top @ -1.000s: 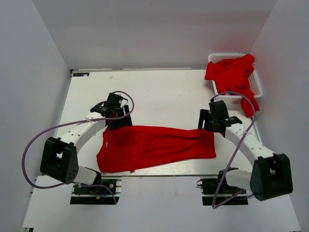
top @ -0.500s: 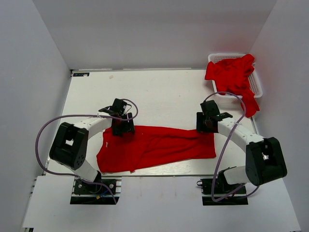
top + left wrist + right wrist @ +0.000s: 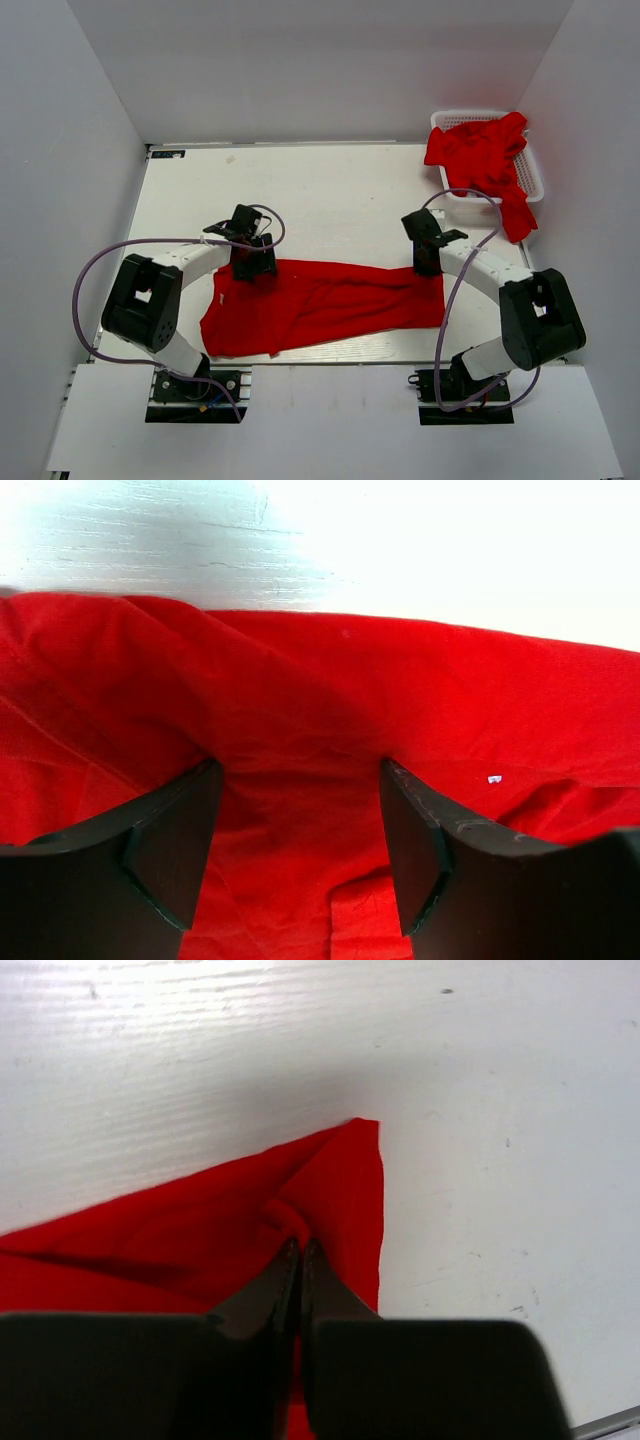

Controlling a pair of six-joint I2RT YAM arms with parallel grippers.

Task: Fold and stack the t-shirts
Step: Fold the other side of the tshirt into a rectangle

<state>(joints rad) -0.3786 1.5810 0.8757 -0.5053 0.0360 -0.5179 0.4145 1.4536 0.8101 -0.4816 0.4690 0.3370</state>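
The top view looks down from high above the near side, far enough to take in the whole worktop (image 3: 330, 195). The left wrist view sits very near the spread t-shirt (image 3: 320, 300) and faces its far edge past the left gripper (image 3: 300, 770). The right wrist view, equally near, faces the far right corner of this shirt past the right gripper (image 3: 298, 1245). The top view shares both places.

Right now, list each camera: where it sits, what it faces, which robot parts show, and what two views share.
Top external: above and behind the bases, looking down on the table, left arm, right arm, red t-shirt, white basket.
Left wrist: on the left arm, looking past the open left gripper onto the t-shirt.
Right wrist: on the right arm, at the right gripper shut on the t-shirt's corner.
Shared: both wrist views show that t-shirt.
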